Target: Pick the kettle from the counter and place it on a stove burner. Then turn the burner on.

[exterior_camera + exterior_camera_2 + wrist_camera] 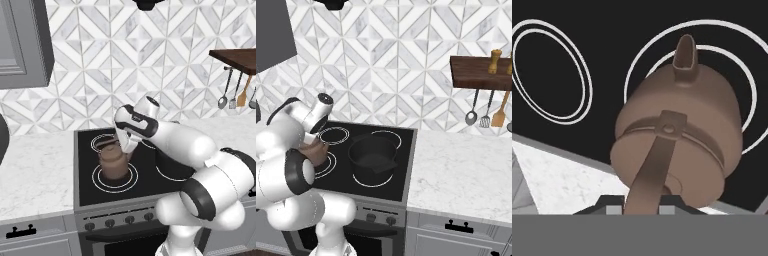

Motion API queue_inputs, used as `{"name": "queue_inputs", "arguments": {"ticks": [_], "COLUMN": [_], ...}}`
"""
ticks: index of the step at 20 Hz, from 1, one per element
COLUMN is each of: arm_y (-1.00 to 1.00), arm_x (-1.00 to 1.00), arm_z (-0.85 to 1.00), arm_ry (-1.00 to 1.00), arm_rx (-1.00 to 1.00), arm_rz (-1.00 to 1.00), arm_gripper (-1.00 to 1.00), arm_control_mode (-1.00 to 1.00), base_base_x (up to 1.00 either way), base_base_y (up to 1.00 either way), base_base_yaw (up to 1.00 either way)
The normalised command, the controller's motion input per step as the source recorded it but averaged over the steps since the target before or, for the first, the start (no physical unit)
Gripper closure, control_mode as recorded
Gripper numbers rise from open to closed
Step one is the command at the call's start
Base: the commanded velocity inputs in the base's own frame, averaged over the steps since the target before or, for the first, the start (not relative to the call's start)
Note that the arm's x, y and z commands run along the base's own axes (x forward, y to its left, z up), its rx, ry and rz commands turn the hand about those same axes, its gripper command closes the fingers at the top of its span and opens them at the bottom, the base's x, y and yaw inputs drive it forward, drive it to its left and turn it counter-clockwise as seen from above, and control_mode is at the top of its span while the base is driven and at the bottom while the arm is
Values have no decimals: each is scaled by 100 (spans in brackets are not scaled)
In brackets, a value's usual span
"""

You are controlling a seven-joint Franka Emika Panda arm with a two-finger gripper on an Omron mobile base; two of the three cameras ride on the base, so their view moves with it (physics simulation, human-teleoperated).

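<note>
Gripper point(125, 145) is clamped on the arched handle of the kettle point(113, 164), which sits over the large 2-ring stove burner point(115, 178) at the cooktop's front left corner. You should expect rigid, smooth metal that swings beneath the handle, so grip its top.

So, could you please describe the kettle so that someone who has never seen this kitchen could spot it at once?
Find the black glass cooktop set into the white marble counter. On its front left, over a burner of two concentric white rings, is the kettle, its arched handle in the gripper. It is small, squat and copper-brown with a short spout, unlike the wide black pot beside it.
</note>
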Motion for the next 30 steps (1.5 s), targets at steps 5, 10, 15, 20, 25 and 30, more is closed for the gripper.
{"name": "queue_inputs", "arguments": {"ticks": [5,10,15,20,25,30], "arm_y": [1,0,0,0,-3,-20], "arm_x": [0,0,0,0,-13,-32], "arm_z": [-19,-42,-52,-5,2,15], "arm_ry": [2,0,0,0,0,4], "arm_rx": [21,1,0,0,0,0], "arm_rz": [-2,-4,-2,0,0,0], "arm_gripper": [100,100,100,-100,-100,-100], "arm_control_mode": [-100,-100,-100,-100,-100,-100], "base_base_x": [0,0,0,0,0,0], "base_base_y": [0,0,0,0,0,0], "base_base_yaw": [0,0,0,0,0,0]}}
